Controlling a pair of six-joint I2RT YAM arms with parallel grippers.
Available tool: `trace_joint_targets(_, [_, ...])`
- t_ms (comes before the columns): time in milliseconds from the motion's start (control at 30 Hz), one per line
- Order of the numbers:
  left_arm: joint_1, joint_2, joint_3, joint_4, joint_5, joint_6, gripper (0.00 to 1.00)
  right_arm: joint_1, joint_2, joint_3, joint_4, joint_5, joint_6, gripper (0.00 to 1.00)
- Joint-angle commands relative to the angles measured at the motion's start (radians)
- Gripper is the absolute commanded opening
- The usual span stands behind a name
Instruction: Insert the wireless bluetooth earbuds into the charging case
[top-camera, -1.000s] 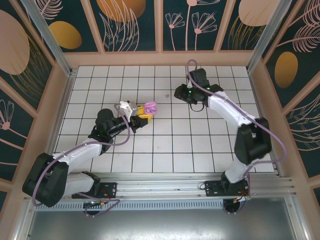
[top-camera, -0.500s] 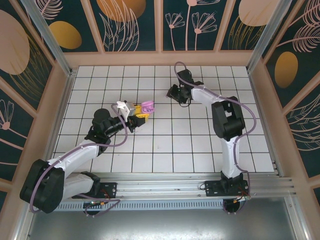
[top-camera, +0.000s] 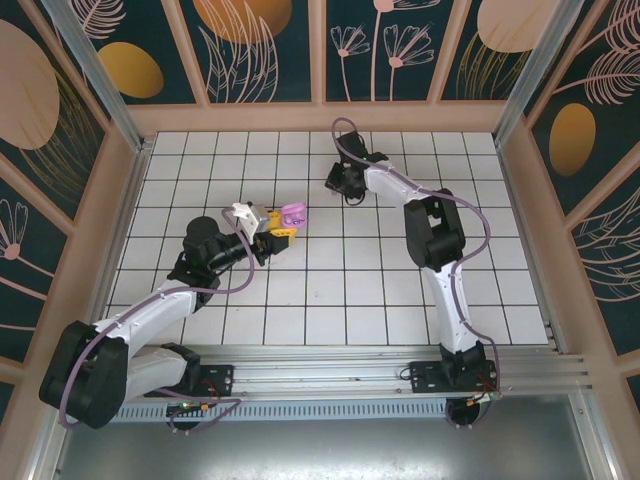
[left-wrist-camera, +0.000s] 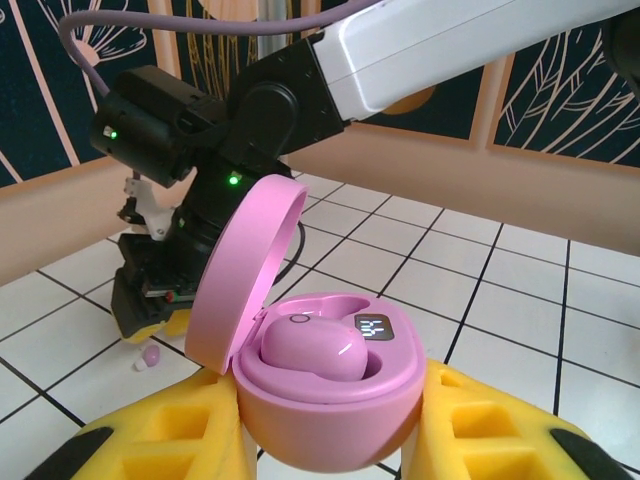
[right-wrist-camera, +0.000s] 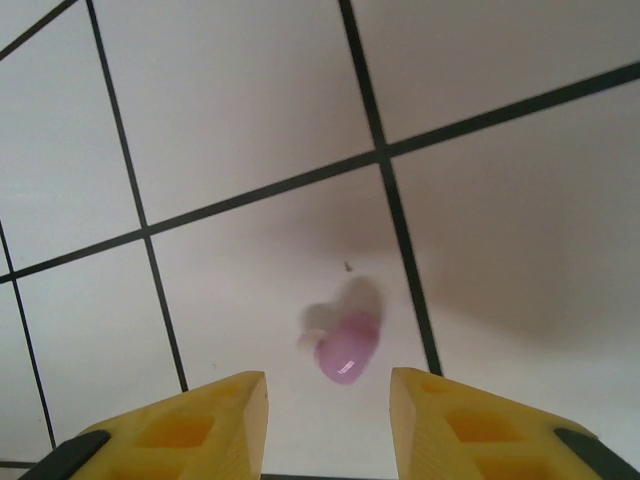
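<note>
My left gripper is shut on the pink charging case, its yellow fingers pressing both sides. The lid stands open, and one lilac earbud sits in a socket. In the top view the case is left of the floor's centre in the left gripper. A second lilac earbud lies loose on a white tile. My right gripper hangs open just over it, a finger on either side, not touching. From the left wrist view, that earbud lies below the right gripper.
The floor is white tiles with dark grout, ringed by a low wooden wall. The right arm reaches far across to the back middle, its gripper a short way right of the held case.
The right gripper has swung left across the back of the floor to hang over the loose earbud, its jaws a touch wider. The left gripper with the case shifted slightly left.
</note>
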Motion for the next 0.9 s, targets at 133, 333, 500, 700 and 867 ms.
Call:
trace_joint_targets(133, [0.007,-0.033,0.017,-0.011,0.029,0.032,0.00,0.017,0.052,0.062,-0.075,0.051,0.011,0.37])
trace_joint_targets(333, [0.006,-0.040,0.014,-0.014,0.028,0.038,0.00,0.019,0.077,0.087,-0.083,0.060,0.015,0.36])
trace_joint_targets(500, [0.007,-0.048,0.012,-0.020,0.028,0.041,0.00,0.019,0.094,0.112,-0.081,0.060,0.017,0.35])
trace_joint_targets(700, [0.006,-0.050,0.010,-0.020,0.030,0.041,0.00,0.019,0.118,0.146,-0.091,0.060,0.017,0.33])
trace_joint_targets(867, [0.006,-0.056,0.009,-0.023,0.027,0.044,0.00,0.019,0.125,0.134,-0.092,0.072,0.009,0.30])
